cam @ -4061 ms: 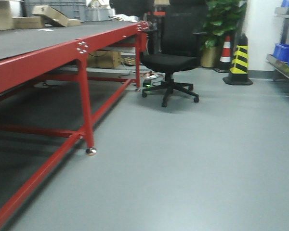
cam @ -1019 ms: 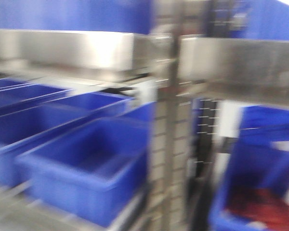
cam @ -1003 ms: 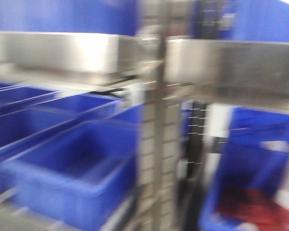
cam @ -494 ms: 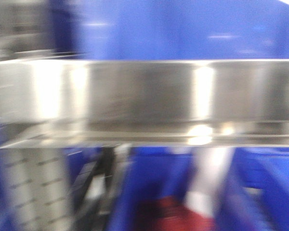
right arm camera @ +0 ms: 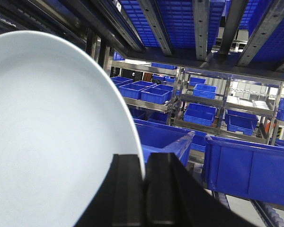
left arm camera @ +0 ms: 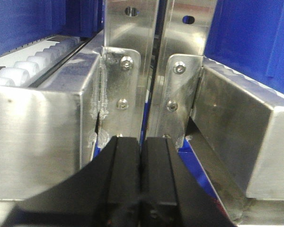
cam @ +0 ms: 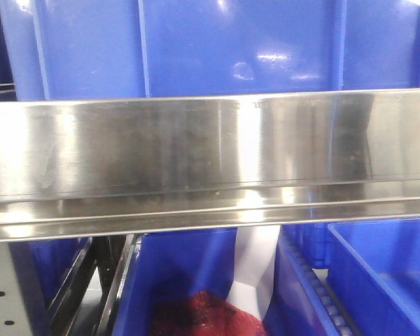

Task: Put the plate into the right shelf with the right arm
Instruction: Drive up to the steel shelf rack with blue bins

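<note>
Front view: shelf [cam: 196, 154] rail fills frame, bins [cam: 231, 49] above and below. No plate, no fingers here.

Left wrist: left fingers [left arm camera: 130, 156] pressed together, empty, uprights [left arm camera: 128, 71] just beyond tips.

Right wrist: right fingers [right arm camera: 135, 175] clamped on plate [right arm camera: 52, 132] rim, disc spreading up-left of tips. Looks stiff, glossy, likely slippery and breakable. Rim is only hold, weight hangs off-centre: firm pinch, no knocks on steel.

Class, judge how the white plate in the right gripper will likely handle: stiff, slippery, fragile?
The plate looks rigid: its rim holds a clean curve though pinched only at the edge by the right gripper. Its smooth face probably makes it slippery. It looks ceramic, so likely fragile.
</note>
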